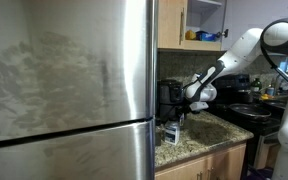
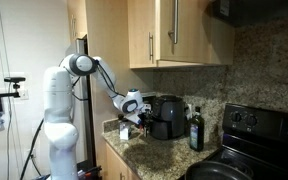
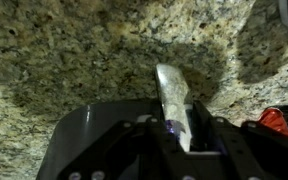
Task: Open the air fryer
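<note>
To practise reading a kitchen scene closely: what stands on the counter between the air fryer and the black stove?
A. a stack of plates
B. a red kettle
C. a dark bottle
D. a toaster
C: a dark bottle stands upright on the granite counter, with the air fryer on one side and the stove on the other.

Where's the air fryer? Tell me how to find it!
Look under the light wooden wall cabinets, on the speckled granite counter beside the black stove. The air fryer is the boxy, glossy black appliance there. Its neighbour, a dark bottle, is slimmer.
</note>
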Controlling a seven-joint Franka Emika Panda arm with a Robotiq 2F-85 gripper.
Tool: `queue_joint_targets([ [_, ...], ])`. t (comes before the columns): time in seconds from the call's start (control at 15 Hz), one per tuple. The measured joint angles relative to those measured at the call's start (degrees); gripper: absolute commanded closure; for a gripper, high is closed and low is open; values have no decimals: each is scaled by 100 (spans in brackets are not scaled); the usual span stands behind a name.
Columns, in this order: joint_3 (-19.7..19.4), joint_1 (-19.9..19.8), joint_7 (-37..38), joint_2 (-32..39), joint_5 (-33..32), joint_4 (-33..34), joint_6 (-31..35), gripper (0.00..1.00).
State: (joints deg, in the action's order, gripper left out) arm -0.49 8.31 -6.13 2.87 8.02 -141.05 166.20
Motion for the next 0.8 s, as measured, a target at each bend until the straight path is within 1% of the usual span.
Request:
queue_joint_targets([
  [0.07,12,-24,64,-8,-46,-13,0,40],
  [0.13,20,-38,154,-16,-96,-27,-13,35],
  [0.27,22,-60,425,13,-251,-207,-163,21],
  [0.33,23,-67,616,17,-419,-341,-165,13],
  [0.47,24,-67,1086,-38,-919,-617,-143,2],
  [0.6,24,-68,1689,-246,-1649,-920,-78,0],
  [0.8,12,-127,2965,-871,-3227,-1426,35,0],
])
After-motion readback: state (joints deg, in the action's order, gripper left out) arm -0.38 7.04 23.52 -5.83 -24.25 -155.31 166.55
